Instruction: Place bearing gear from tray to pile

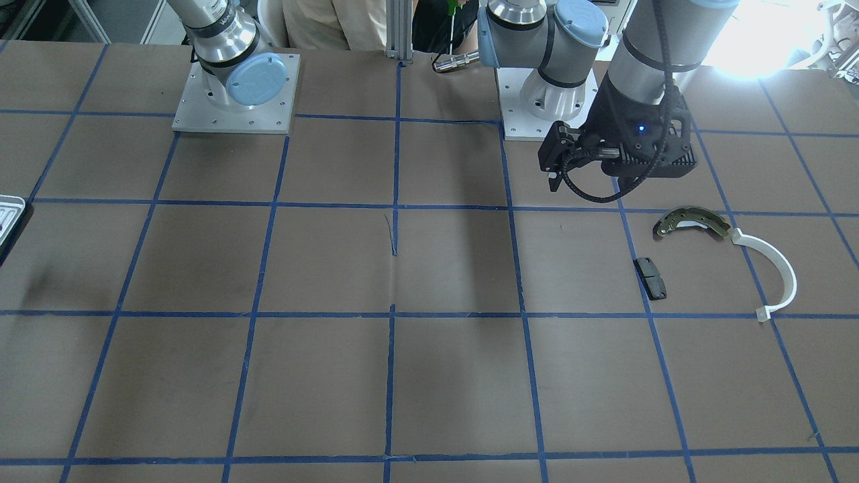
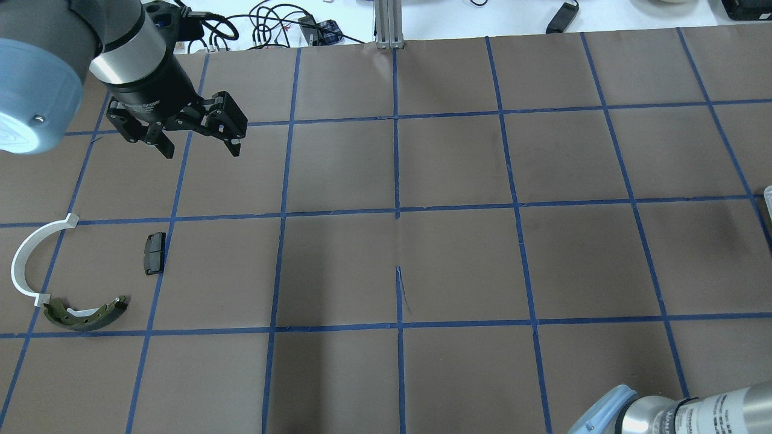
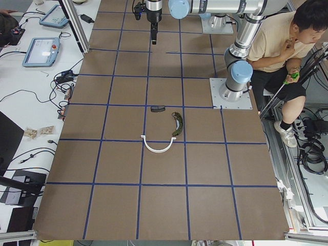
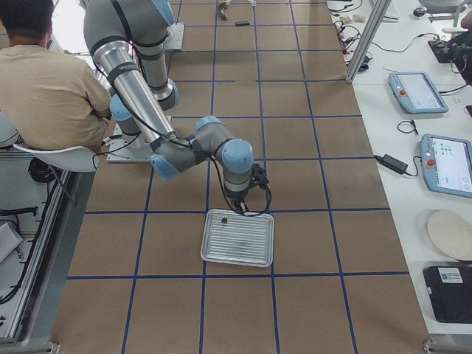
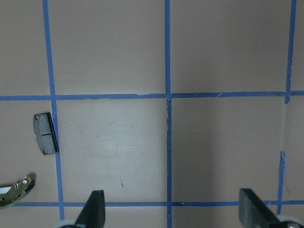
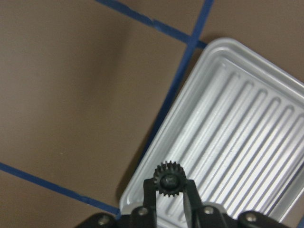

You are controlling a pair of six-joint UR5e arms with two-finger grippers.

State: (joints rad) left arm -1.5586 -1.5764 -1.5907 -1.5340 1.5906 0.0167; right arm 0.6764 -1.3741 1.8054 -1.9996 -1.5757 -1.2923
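Far left of the overhead view, and there's the pile (image 2: 84, 283) on the brown counter (image 2: 458, 259). The white half-ring (image 2: 27, 256) curves round with one end just beside the tip of the brass-grey brake shoe (image 2: 84, 313). The small black pad (image 2: 154, 253) lies flat a little apart from both, right against a blue tape line (image 2: 278, 241).

Moving across, the left gripper (image 2: 200, 149) hangs above the counter near the pile with its jaws spread wide. Nothing between them! The left wrist camera confirms it: the two fingertips (image 5: 95, 211) sit far apart at the bottom edge with bare counter between, and the pad and the tip of the shoe are off at that picture's left edge.

Across the middle it's only counter and tape grid.

Now the far right, where just a sliver of the tray (image 2: 768, 196) shows at the edge. The right wrist camera gives the action: the right gripper (image 6: 169, 183) is closed in tight, its two fingers pinching the bearing gear (image 6: 169, 176), a small black toothed wheel. The gear sits over the near corner of the ribbed, silvery tray (image 6: 247, 118). It is held clear of the tray floor. The gear is well apart from the pile, a whole counter away.
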